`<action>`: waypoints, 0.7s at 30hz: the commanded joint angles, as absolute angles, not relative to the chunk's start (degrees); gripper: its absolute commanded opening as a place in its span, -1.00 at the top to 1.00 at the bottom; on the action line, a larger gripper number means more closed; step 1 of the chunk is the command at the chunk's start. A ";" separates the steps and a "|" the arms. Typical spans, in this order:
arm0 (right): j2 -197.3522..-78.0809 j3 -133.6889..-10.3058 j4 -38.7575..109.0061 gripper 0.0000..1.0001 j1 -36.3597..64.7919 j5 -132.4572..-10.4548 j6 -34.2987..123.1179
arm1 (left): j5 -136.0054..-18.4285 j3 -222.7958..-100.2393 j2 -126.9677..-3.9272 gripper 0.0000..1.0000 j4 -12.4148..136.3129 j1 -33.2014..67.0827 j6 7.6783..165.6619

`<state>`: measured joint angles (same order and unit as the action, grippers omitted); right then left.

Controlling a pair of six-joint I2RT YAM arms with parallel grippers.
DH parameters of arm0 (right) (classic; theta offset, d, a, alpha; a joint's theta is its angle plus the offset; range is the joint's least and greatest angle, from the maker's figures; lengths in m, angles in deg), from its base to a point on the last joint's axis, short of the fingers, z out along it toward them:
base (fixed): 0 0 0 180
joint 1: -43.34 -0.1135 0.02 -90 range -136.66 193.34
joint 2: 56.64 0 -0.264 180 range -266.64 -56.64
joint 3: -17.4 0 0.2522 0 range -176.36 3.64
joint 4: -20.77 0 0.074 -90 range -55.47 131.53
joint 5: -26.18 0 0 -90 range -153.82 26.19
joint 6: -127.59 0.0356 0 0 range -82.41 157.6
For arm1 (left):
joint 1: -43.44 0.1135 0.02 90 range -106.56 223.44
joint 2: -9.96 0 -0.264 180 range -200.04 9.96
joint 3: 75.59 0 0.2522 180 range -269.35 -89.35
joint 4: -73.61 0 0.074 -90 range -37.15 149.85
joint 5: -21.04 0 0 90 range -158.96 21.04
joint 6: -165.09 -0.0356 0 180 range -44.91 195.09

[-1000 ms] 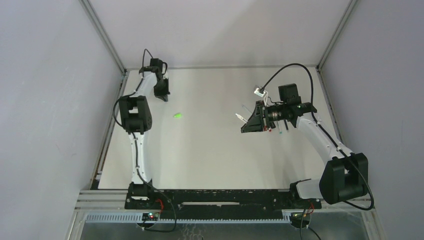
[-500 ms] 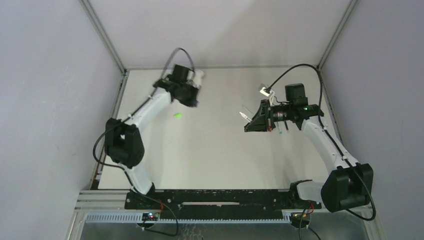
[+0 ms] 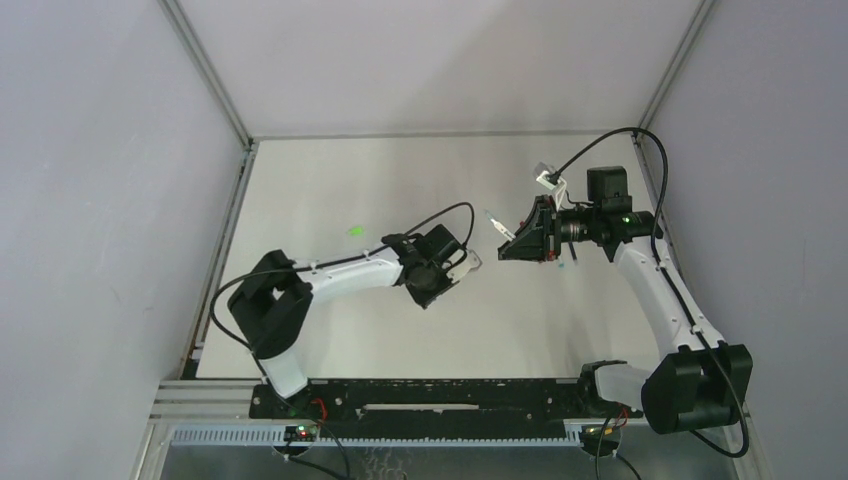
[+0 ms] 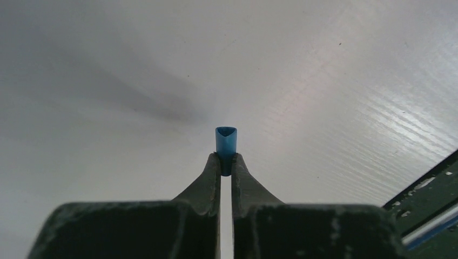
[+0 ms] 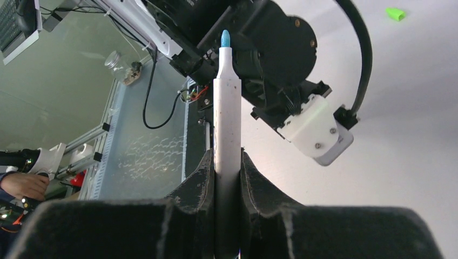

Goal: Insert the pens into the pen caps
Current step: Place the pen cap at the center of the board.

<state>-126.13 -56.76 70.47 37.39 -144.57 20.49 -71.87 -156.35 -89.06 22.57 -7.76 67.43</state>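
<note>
pen (image 5: 227,108): white barrel, blue tip, clamped in the right tool (image 5: 227,162); held above the counter (image 3: 330,330), well to the right of the green cap (image 3: 354,231).
blue cap (image 4: 226,139): pinched at the tips of the left tool (image 4: 226,159), open end outward; right of the green cap, near the pen.
green cap: lies on the counter.

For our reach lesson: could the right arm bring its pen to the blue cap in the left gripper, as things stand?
Probably yes. The right gripper clamps the pen, tip facing the left arm; the left gripper holds the blue cap open end outward. Nothing stands between them.
</note>
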 commanded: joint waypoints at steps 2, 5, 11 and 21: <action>-124.93 -58.68 71.26 1.00 37.63 -146.16 18.70 | -67.63 -156.14 -92.05 0.84 21.43 -9.34 64.38; -125.17 -58.68 71.38 1.00 37.63 -146.08 18.68 | -66.77 -156.14 -93.98 0.80 20.70 -9.89 64.37; -125.88 -58.68 71.42 1.00 37.63 -146.08 18.51 | -64.31 -155.93 -94.35 0.48 21.16 -10.15 66.34; -126.57 -58.63 71.62 1.00 37.63 -146.00 18.21 | -59.33 -152.58 -83.33 0.18 26.83 -10.14 74.65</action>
<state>-126.37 -56.76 71.61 37.39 -144.94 19.79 -61.69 -155.30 -92.23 22.46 -9.86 69.90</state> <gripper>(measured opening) 0.202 0.409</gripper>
